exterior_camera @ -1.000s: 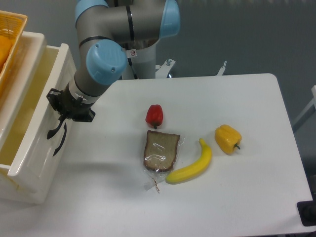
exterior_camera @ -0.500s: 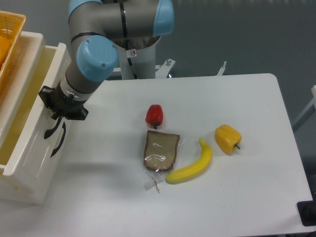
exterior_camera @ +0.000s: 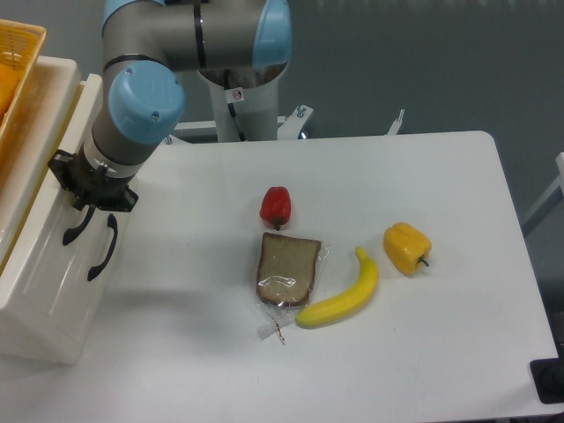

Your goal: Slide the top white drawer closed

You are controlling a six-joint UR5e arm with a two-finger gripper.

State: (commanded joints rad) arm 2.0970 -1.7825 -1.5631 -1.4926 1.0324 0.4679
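I have the gripper (exterior_camera: pixel 88 198) butted against the front of the top white drawer (exterior_camera: pixel 48 264) at far left, near its black handle (exterior_camera: pixel 76 226), so the arm pushes it shut. The fingers are closed. Only a narrow gap shows; nearly closed.

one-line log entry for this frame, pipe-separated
phase: pushing | gripper: at front of top white drawer, by its upper handle, fingers closed | drawer: nearly shut | table: red pepper, bread, banana, yellow pepper untouched

Bright, even overhead light; my arm throws a soft shadow on the bench (exterior_camera: pixel 423 352); everything looks sharp.
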